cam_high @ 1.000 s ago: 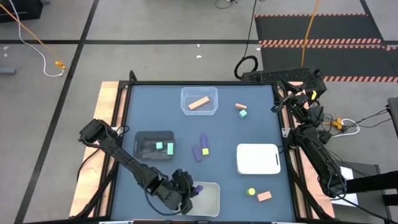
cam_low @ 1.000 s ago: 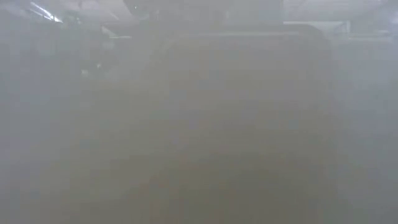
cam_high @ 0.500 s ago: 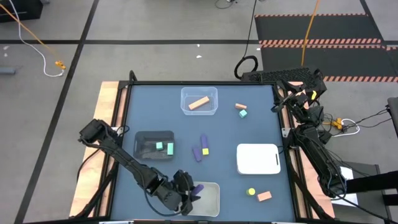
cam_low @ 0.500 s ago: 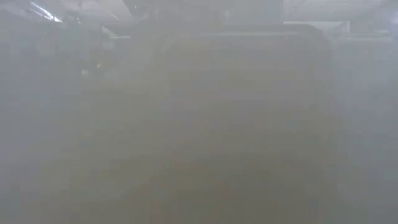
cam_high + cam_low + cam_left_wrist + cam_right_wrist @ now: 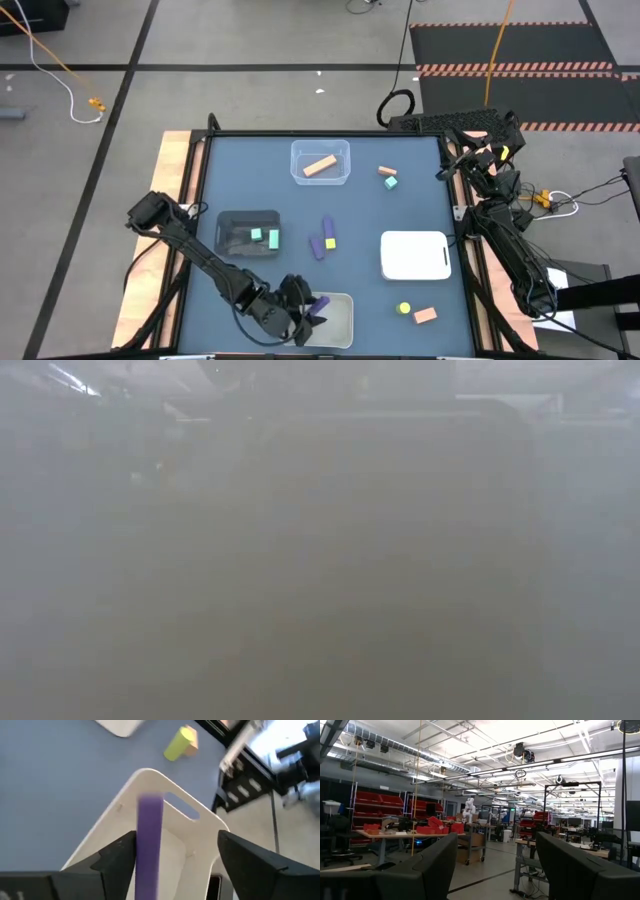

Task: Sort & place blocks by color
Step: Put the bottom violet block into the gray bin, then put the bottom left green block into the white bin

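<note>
Table: blue top (image 5: 300, 215), trays on it.
Left gripper (image 5: 175, 851): fingers apart, over near white tray (image 5: 192, 845).
Purple bar (image 5: 149, 845): leaning on one finger.
Right gripper (image 5: 496, 865): fingers apart, off table.

left arm: stretched to table's near edge, pincer (image 5: 308, 310) parted | right arm: folded at table's right side, pincer (image 5: 495, 870) parted

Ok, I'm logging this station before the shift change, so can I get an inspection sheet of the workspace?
Surface: blue table, wooden side edges.
Job's things: orange block in clear tray; two teal blocks in black tray; purple bar over near white tray; other blocks loose.
Clutter: closed white container.
Grippers: left gripper open, the bar against one finger; right gripper open, off the table, facing the room.
Cables: beside the right arm and on the floor.
Surroundings: workshop benches, red bins.
</note>
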Controlling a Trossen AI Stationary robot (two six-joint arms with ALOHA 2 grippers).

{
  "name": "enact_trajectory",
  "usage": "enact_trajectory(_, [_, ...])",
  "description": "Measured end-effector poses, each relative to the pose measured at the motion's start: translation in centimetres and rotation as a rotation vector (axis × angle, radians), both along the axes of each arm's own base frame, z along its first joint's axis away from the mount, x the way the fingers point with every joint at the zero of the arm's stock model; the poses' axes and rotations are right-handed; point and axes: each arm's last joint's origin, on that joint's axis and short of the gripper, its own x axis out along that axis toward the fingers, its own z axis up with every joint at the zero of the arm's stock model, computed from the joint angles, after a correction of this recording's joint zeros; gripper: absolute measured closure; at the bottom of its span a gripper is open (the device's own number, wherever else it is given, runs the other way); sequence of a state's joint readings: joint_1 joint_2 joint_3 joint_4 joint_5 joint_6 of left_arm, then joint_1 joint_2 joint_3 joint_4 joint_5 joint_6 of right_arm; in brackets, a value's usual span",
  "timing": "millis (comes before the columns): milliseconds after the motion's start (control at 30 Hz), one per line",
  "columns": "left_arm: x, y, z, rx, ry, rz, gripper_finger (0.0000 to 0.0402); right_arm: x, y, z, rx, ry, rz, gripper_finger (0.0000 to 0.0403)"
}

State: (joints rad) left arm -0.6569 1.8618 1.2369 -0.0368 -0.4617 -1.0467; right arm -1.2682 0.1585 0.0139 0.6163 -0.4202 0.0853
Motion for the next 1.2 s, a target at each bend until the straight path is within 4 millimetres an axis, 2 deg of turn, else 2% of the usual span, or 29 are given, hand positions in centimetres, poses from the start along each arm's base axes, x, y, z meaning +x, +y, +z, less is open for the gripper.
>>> enact_trajectory(167, [0.1,0.7,-0.3,-0.117,0.045,0.135,0.0102,0.0,0.0,0.0,0.0,0.0,0.0,0.014])
enact_trajectory(400, [-0.4,0.3,-0.1,-0.114,0.049,0.124,0.0094,0.0,0.0,0.0,0.0,0.0,0.0,0.014])
enact_trajectory(600, [-2.8,0.7,1.4,-0.096,0.1,0.237,0.0093,0.0,0.0,0.0,0.0,0.0,0.0,0.014])
enact_trajectory(767, [-6.1,0.8,2.7,-0.09,0.166,0.339,0.0093,0.0,0.0,0.0,0.0,0.0,0.0,0.014])
enact_trajectory(867, [-8.1,0.9,2.4,-0.087,0.25,0.418,0.0093,0.0,0.0,0.0,0.0,0.0,0.0,0.014])
enact_trajectory(1000, [-9.7,1.1,1.8,-0.114,0.357,0.538,0.0094,0.0,0.0,0.0,0.0,0.0,0.0,0.014])
enact_trajectory(1200, [-10.4,1.3,-0.2,-0.121,0.545,0.66,0.0094,0.0,0.0,0.0,0.0,0.0,0.0,0.014])
